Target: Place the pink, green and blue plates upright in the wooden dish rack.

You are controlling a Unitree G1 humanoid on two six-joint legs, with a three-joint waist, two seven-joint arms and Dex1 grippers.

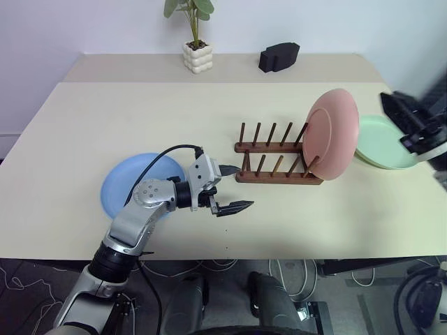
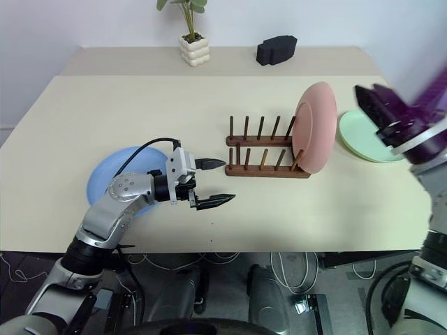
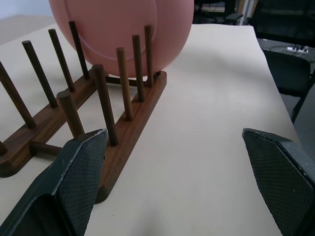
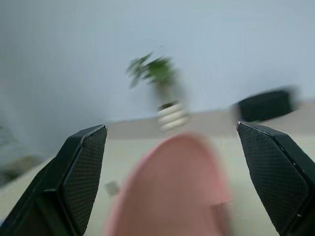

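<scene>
On the left of the cream table [image 1: 70, 139], the blue plate [image 1: 122, 185] lay flat near the front edge, partly covered by the robot's left arm. The left gripper [image 1: 232, 188] hovered just beyond that plate and pointed toward the near end of the wooden dish rack [image 1: 276, 164]. Its two black fingers were spread wide with nothing between them. In the left wrist view one finger [image 3: 74, 182] sat close beside the rack's front rail, whether touching could not be told, while the other finger [image 3: 280, 177] stood well clear over bare tabletop.

The rack stood in the middle of the table, its two rails running left to right with rows of thin pegs. The pink plate [image 1: 332, 132] stood upright in the rack's rightmost slot, leaning a little against the pegs, with no gripper on it.

Behind the rack, on the lower rear table, stood a small potted plant [image 1: 195, 42] in a white pot and a black object [image 1: 279, 56].

To the right of the rack, the green plate [image 1: 384, 143] lay flat on the table. The right gripper [image 2: 391, 115] was raised above it, blurred, its fingers spread apart and empty. In the right wrist view the pink plate's rim showed between and beyond those fingers [image 4: 78, 172].
</scene>
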